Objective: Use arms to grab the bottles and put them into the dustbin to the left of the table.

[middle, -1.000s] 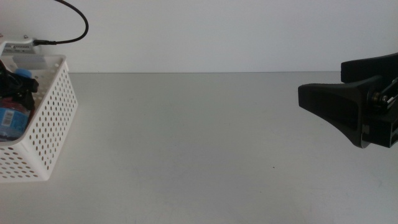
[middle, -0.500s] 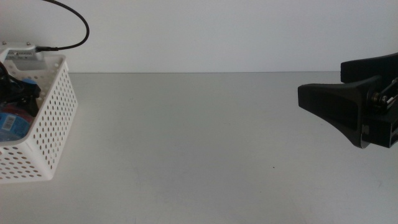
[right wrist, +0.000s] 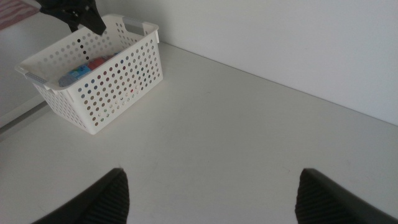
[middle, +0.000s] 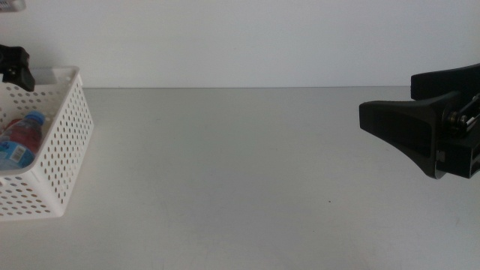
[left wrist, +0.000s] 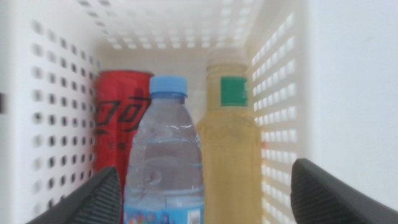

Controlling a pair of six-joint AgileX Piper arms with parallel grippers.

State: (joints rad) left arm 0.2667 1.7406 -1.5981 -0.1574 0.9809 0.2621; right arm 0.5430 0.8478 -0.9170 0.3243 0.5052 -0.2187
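The dustbin (middle: pixel 69 142) is a white perforated basket at the table's (middle: pixel 240 172) left end. The left wrist view looks into the dustbin (left wrist: pixel 56 93), where three bottles lie side by side: a red can (left wrist: pixel 118 130), a clear water bottle (left wrist: pixel 166 155) with a blue cap, and a pale-yellow tea bottle (left wrist: pixel 231 149). My left gripper (left wrist: pixel 205 168) hangs open above them, holding nothing; it shows as a dark shape (middle: pixel 15 66) over the basket's far rim. My right gripper (middle: pixel 409 127) waits open at the table's right side, well away from the basket.
The right wrist view shows the basket (right wrist: pixel 99 81) far across bare grey tabletop, with the left gripper (right wrist: pixel 74 15) above it. A white wall runs behind the table.
My left gripper has risen out of the basket, and the water bottle it was lowering now lies inside. The right arm has not moved.
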